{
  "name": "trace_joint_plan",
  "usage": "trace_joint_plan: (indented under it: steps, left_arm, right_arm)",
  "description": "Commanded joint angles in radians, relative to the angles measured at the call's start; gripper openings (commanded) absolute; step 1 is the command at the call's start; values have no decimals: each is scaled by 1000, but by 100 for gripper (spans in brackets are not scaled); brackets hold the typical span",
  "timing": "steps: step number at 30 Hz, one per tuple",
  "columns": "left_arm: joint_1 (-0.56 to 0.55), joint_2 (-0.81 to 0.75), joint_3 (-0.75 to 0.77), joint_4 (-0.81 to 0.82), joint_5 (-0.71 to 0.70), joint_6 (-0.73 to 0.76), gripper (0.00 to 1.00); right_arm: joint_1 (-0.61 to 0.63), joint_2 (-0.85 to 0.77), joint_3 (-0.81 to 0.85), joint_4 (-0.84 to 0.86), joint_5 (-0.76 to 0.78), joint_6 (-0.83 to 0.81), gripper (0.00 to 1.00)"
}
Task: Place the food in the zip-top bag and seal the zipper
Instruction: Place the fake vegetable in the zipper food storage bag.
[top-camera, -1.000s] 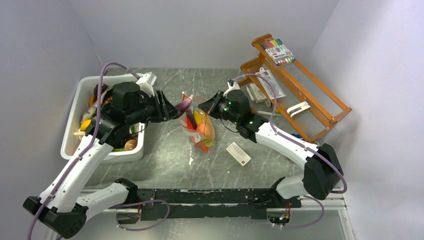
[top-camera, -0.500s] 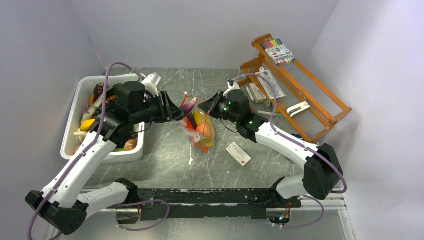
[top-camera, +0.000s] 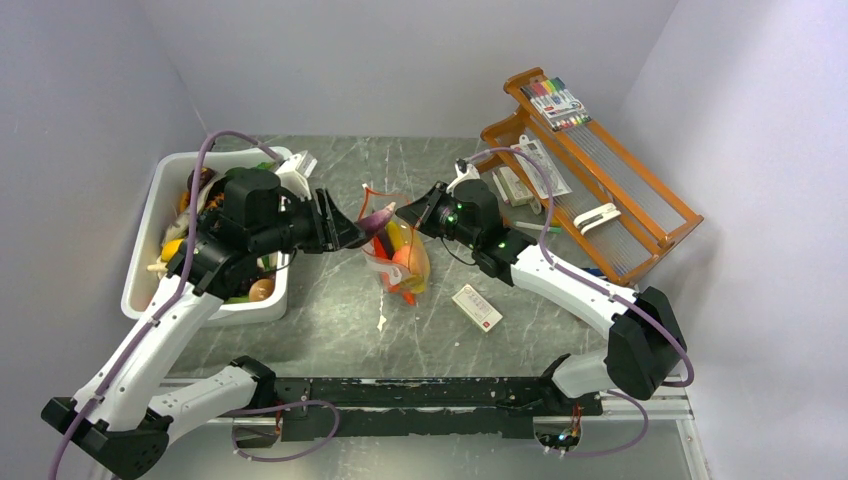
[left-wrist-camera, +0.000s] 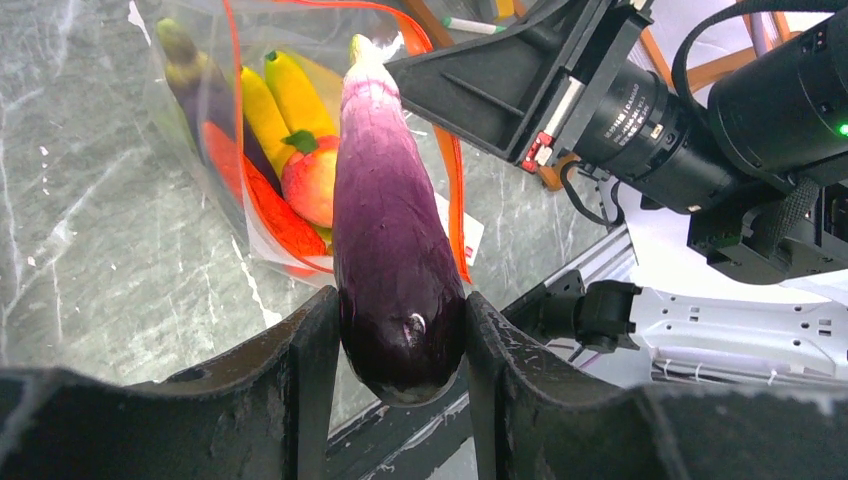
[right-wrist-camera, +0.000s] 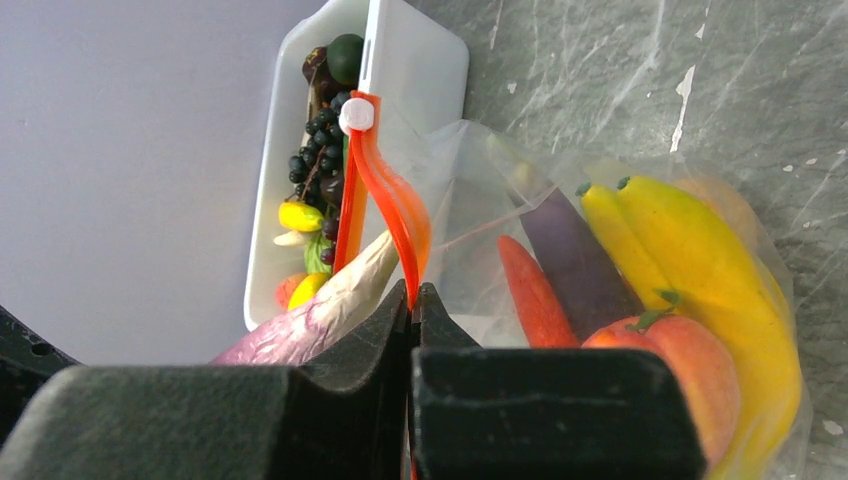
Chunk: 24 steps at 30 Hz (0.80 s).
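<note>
Gripping eggplant (left-wrist-camera: 395, 260), left fingers (left-wrist-camera: 300, 390) at bag (right-wrist-camera: 480, 170) mouth, right fingers (right-wrist-camera: 340, 400) pinched shut on zipper (right-wrist-camera: 385, 200), bag holding bananas (right-wrist-camera: 690, 250), peach (right-wrist-camera: 670, 360), carrot (right-wrist-camera: 535, 290)

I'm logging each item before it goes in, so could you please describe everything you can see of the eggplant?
The eggplant is a glossy, plastic-looking toy, dark purple at its fat end, fading to pale lilac and a yellow-green tip. The left tool grips its fat end between both fingers and holds it aloft, with the narrow end pointing at the open mouth of the bag. Whether the tip touches the bag is unclear.
</note>
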Motion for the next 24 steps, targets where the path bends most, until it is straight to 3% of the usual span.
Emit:
trace_joint_plan:
  steps: [1, 12, 24]
  left_arm:
    - [-8, -21, 0, -17, 45, 15, 31]
    - [-7, -7, 6, -34, -48, 42, 33]
    - [-10, 156, 88, 24, -124, 70, 31]
  right_arm:
    - [7, -23, 9, 12, 28, -7, 0]
    - [15, -31, 9, 9, 29, -8, 0]
    - [36, 9, 53, 5, -13, -31, 0]
